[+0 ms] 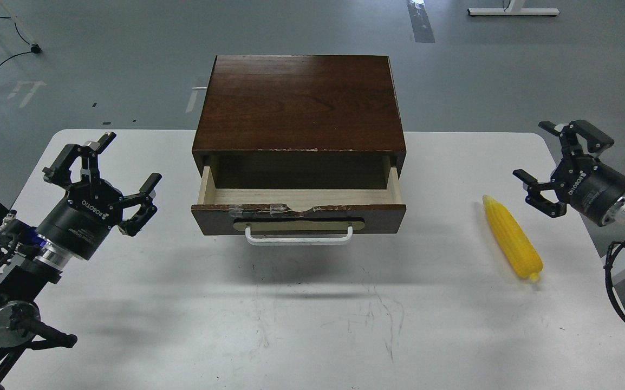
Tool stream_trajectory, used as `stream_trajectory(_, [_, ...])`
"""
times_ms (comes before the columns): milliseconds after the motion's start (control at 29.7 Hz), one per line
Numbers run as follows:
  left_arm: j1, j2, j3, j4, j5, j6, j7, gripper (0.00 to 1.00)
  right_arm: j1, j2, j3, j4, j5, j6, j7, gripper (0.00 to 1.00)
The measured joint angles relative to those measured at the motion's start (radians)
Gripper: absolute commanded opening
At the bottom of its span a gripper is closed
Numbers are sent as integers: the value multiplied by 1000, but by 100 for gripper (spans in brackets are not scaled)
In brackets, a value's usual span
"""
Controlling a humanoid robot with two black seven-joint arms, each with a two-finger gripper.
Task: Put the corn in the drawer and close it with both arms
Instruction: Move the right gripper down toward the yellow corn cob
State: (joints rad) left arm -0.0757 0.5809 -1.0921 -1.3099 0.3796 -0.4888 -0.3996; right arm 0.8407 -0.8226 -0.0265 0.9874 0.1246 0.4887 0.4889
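Grey workshop floor behind a white table (312, 325), its surface scuffed near the front edge. At table centre stands a dark brown wooden cabinet (300, 100); its drawer (297, 208) is pulled out, pale wood interior exposed, the top edge of its front chipped and taped, with a white bar handle (299, 238) on a beige plate. Left gripper (108, 168) hovers left of the drawer, fingers spread, holding nothing. Right gripper (559, 157) hovers at the table's right edge, likewise spread and unloaded. The corn (512, 238) lies on the table between drawer and right gripper, touching neither.
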Motion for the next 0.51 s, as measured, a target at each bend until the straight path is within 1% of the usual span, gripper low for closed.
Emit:
stream_trajectory(270, [-1,-3,2,0,1,0,5,100,-8,-21,6,-4,0,0,0,100])
stream_trajectory(506, [-6,3,5,8,1,0,-3,100,14,-37,4,-12,-39,0,0,100])
